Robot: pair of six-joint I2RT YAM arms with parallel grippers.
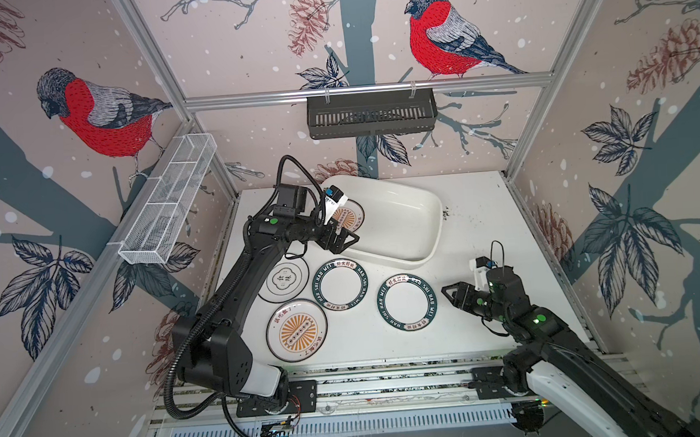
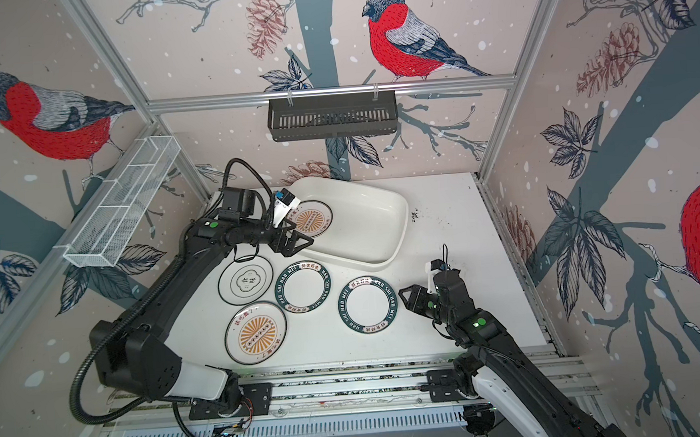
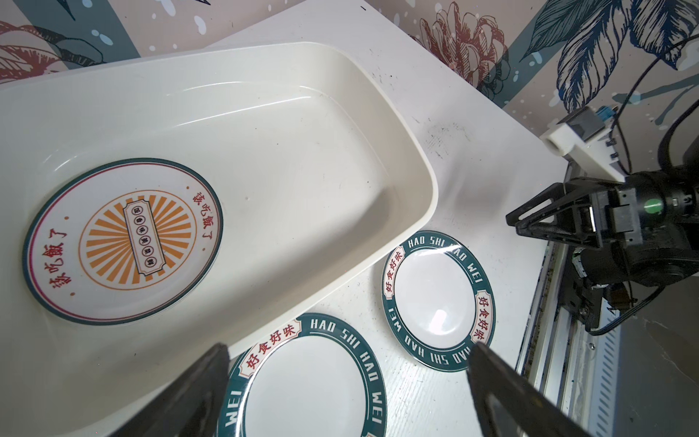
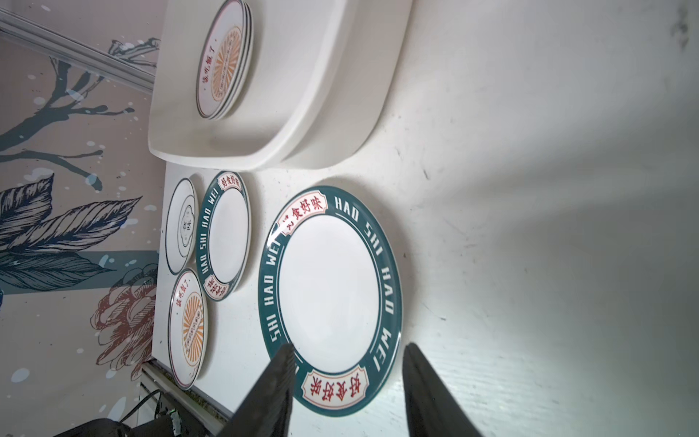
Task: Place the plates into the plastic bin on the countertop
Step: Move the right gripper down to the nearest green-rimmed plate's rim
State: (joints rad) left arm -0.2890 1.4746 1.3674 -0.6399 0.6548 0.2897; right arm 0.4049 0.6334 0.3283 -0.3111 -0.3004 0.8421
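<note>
Waiting on countertop: quatrefoil plate, middle green-rimmed plate, right green-rimmed plate and loose sunburst plate lay flat.
Plastic bin: held a sunburst stack at its left end.
Left gripper: jaws spread, empty, over the bin's near wall.
Right gripper: jaws apart, empty, beside the right green-rimmed plate.

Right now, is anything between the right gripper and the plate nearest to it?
Nothing visible. Only bare countertop lies between the right gripper and that green-rimmed plate; its open jaws point at the rim.
</note>
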